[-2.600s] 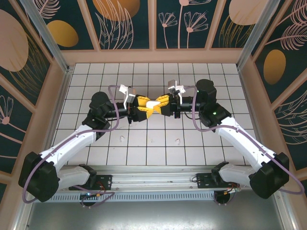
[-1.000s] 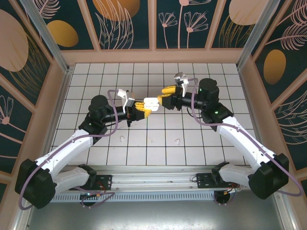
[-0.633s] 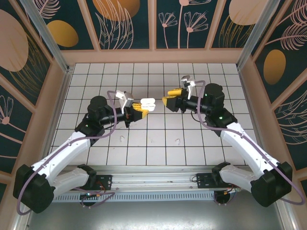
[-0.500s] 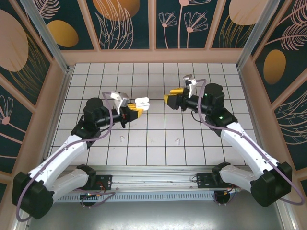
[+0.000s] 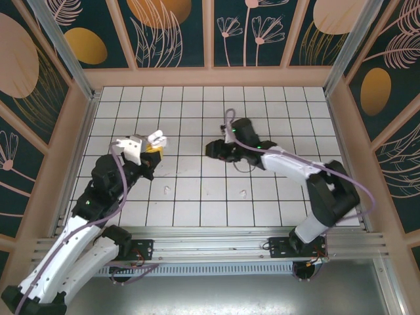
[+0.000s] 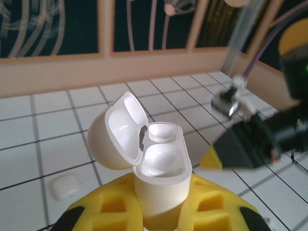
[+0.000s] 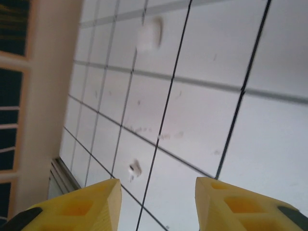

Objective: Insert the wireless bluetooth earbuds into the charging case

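My left pincer [image 6: 159,211] is pinching the open charging case [image 6: 161,168]; the right pincer [image 7: 156,192] is hovering spread and empty. The earbuds [image 5: 166,191] are lying loose on the surface [image 5: 275,111]. They look tiny, light and slick, so I'm aiming across the stem.

No writing, label, brand or number can be read on anything.

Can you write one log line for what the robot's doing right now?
left gripper: shut on open case | right gripper: open, empty, over table | earbuds: two loose on table
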You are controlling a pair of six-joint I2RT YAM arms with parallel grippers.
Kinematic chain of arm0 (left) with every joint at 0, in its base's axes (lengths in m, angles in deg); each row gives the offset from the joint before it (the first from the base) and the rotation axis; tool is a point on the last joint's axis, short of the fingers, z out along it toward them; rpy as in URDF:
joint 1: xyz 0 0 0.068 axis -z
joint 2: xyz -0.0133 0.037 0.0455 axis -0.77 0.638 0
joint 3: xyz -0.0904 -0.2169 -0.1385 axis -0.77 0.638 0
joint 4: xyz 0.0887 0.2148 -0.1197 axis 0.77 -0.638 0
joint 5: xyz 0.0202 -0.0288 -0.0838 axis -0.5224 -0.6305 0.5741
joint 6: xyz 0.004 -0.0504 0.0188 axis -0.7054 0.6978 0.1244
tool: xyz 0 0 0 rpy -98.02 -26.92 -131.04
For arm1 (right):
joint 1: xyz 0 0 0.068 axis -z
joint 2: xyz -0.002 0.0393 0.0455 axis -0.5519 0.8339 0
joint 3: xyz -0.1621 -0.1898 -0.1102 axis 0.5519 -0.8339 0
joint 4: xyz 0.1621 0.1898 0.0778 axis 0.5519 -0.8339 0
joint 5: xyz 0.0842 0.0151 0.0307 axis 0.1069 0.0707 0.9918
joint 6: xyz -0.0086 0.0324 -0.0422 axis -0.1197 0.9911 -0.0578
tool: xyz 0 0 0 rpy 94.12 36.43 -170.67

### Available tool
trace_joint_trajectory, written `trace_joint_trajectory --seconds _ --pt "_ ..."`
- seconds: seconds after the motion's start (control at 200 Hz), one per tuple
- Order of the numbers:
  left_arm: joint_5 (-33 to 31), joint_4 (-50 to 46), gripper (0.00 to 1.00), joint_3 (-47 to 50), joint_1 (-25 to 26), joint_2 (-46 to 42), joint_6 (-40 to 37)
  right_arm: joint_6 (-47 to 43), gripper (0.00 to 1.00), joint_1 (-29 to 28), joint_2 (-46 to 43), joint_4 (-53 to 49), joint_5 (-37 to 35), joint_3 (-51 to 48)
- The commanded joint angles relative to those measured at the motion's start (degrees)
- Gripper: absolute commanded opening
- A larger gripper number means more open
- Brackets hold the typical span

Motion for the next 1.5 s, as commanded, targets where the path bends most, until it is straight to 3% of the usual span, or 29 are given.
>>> trace_joint_trajectory --seconds 0.0,0.265,0.561,1.156,1.496 --pt "-8.96 -3.52 0.0 -0.67 -0.44 -3.22 -1.84 8.27 0.43 -6.06 5.93 -3.14 -1.29 5.51" --pt "-13.3 -7.43 0.0 -3.33 -0.44 -6.81 -6.41 16.11 0.44 -18.06 16.63 -11.64 -11.26 16.97" --pt "-13.6 -8.59 0.0 -1.5 -0.43 -11.46 -6.84 21.7 0.4 -24.12 24.75 -16.44 -16.43 25.44" --pt "-14.67 -10.26 0.0 -0.35 -0.44 -13.91 -7.65 22.68 0.41 -25.64 34.41 -22.97 -17.74 35.73" --pt "-15.0 -9.9 0.0 0.39 -0.4 -13.75 -8.25 18.34 0.35 -25.89 38.92 -31.03 -20.94 41.9"
